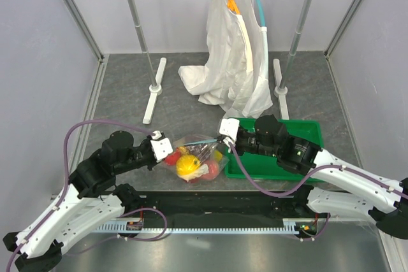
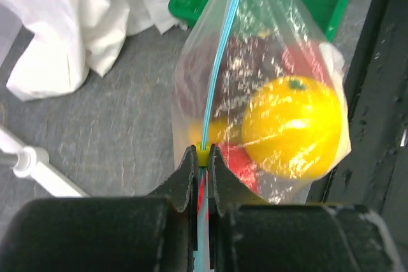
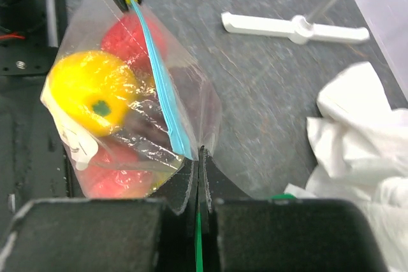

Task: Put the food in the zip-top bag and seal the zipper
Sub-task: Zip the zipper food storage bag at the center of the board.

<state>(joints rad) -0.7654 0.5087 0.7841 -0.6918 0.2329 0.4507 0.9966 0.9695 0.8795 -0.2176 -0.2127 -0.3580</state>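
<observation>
The clear zip-top bag (image 1: 194,156) hangs between my two grippers just above the table's near edge. It holds the food: a yellow round fruit (image 1: 187,165), red pieces (image 1: 209,170) and a dark purple piece (image 2: 245,55). My left gripper (image 1: 167,146) is shut on the small yellow slider (image 2: 203,155) at one end of the teal zipper (image 2: 220,62). My right gripper (image 1: 223,138) is shut on the bag's corner at the other end of the zipper (image 3: 159,74). In the right wrist view the yellow fruit (image 3: 92,90) and a red fruit (image 3: 131,33) show through the plastic.
A green tray (image 1: 306,133) sits under my right arm. White garments (image 1: 233,62) hang from a rack at the back and pool on the grey table. The rack's white feet (image 1: 153,93) stand at the back left and right. A black rail (image 1: 223,202) runs along the near edge.
</observation>
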